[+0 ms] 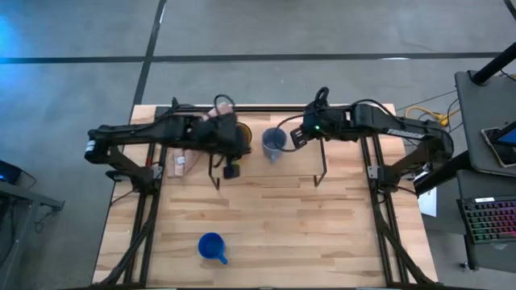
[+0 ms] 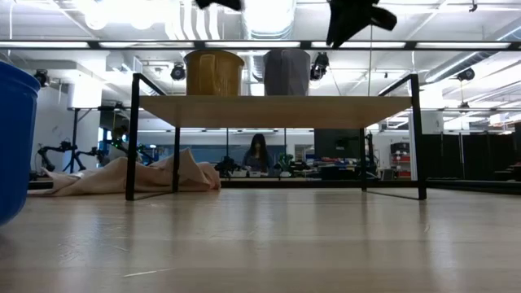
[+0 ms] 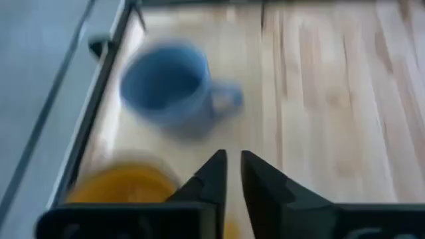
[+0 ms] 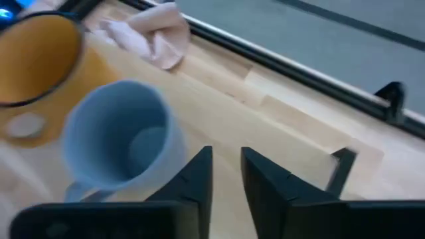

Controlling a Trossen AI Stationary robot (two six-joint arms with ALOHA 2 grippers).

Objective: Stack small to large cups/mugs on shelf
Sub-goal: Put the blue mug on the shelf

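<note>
Blue glaze marks the nearest item: the bright blue mug (image 1: pixel 210 246) stands upright on the tabletop (image 1: pixel 266 217) near its front edge, mouth up, handle toward the front right. In the low view it fills the left edge (image 2: pixel 15 142). It stands alone, well apart from the shelf and both arms, with bare wood on every side.

Farther back, the shelf (image 2: pixel 275 110) runs with its long axis across the table, left to right. Its wood plank rests on thin black wire legs (image 2: pixel 130 138). The space under the plank is open from front to back.

On the plank stand two mugs, both upright with mouths up. The yellow-orange mug (image 2: pixel 214 73) is on the left. The grey-blue mug (image 2: pixel 286 72) is just to its right; a narrow gap shows between them in the low view. The grey-blue mug's handle (image 3: pixel 226 99) points toward the front of the table. To the right of the grey-blue mug the plank is bare up to its right end.

The left gripper (image 3: pixel 232 174) sits over the yellow-orange mug (image 3: pixel 126 189), fingers close together with a narrow slot between them, holding nothing. The right gripper (image 4: pixel 226 174) sits just right of the grey-blue mug (image 4: pixel 123 143), fingers likewise nearly closed and empty.

A pink cloth (image 4: pixel 151 33) lies crumpled at the table's rear, behind the shelf's left part.
</note>
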